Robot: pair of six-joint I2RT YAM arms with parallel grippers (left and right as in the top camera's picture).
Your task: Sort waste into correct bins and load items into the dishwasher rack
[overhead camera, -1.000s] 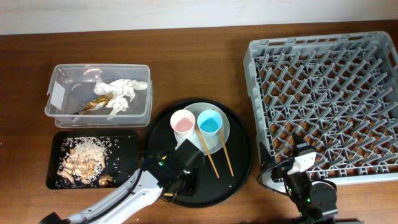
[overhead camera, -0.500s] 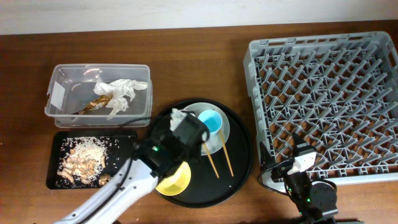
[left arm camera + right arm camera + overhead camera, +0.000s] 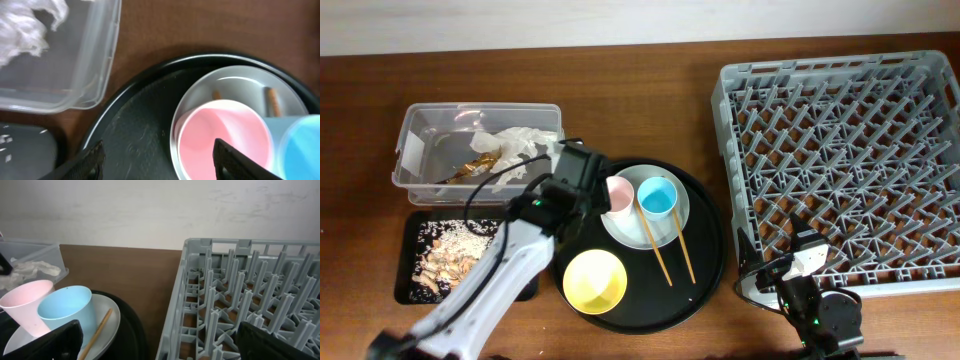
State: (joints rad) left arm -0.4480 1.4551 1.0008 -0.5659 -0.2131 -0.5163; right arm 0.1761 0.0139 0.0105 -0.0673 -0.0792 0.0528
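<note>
The pink cup (image 3: 618, 193) and blue cup (image 3: 657, 195) stand on the pale plate (image 3: 672, 222), with two chopsticks (image 3: 661, 250) lying across it. The yellow bowl (image 3: 595, 281) sits in front of them. My left gripper (image 3: 578, 182) is open and empty, just left of the pink cup. In the left wrist view the gripper (image 3: 157, 161) hovers over the pink cup (image 3: 222, 137) and the plate's rim (image 3: 200, 95). The clear tub (image 3: 420, 180) holds white paper (image 3: 520, 145) and a brown wrapper (image 3: 475, 165). The shallow black tray (image 3: 520, 225) holds food scraps (image 3: 445, 262). My right gripper (image 3: 160, 345) is open beside the grey rack (image 3: 850, 170).
The cups, plate, bowl and chopsticks all rest on a big round black tray (image 3: 705, 270). The clear tub's corner (image 3: 95, 75) lies close to the left gripper. The rack (image 3: 250, 290) fills the right side of the table. A cable runs by the right arm's base.
My left arm has swung from the front of the round tray to its back left edge, uncovering the yellow bowl. The right arm has not moved.
</note>
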